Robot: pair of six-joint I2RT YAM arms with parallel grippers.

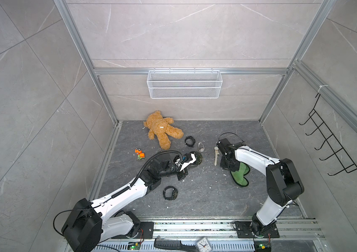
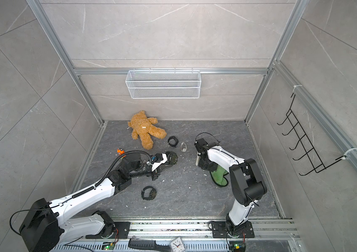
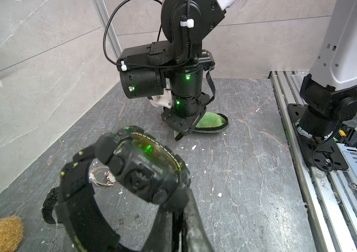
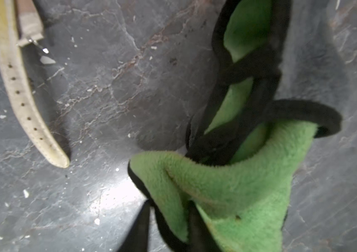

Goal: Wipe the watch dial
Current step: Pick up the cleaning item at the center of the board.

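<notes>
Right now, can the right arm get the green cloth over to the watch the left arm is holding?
Probably yes. The right gripper is shut on the green cloth, and only floor with a cream strap watch on it separates it from the watch in the left gripper.

Black watch (image 3: 142,165) case: "LIGHT", "MODE", seen inverted.

Open desk (image 1: 208,192) lies between the two arms, strewn with small white crumbs. Along its far edge sit a cream strap watch (image 1: 216,156), a clear oval piece (image 1: 200,146) and a black watch (image 1: 189,141); another black watch (image 1: 170,193) lies nearer the rail.
</notes>
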